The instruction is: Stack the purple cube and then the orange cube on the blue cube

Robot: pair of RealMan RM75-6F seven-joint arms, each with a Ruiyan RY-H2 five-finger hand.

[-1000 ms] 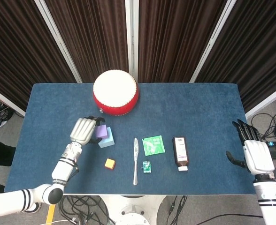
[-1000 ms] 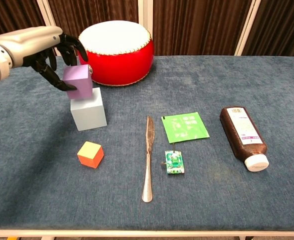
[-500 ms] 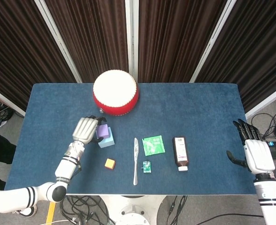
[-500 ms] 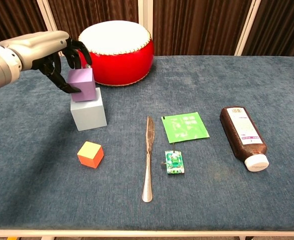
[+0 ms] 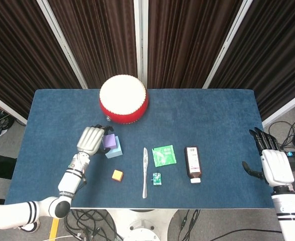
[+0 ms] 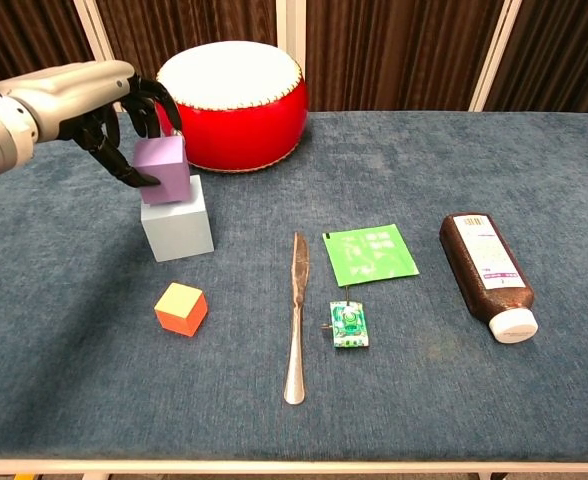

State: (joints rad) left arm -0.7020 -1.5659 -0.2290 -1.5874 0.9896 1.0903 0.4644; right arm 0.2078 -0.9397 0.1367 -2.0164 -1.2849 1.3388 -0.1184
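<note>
Fingers of your left hand curl around the purple cube, gripping it from the near and far sides. It sits on the blue cube, tilted a bit, overhanging the left edge; whether it rests flat you cannot tell. From the head view your left hand covers a little of the purple cube and part of the blue cube. Orange cube lies on the table, near side of the blue cube, apart from it. Your right hand hangs off the table's right edge, fingers spread, holding nothing; it is out of the chest view. Your left arm is cut off at the frame edge in the chest view.

Other stuff: red drum with white top just far of the stack, knife lying near-far at centre, green packet with white print too small to read, small green circuit board just near of it, brown bottle on its side at right, white cap toward you, label text illegible.
</note>
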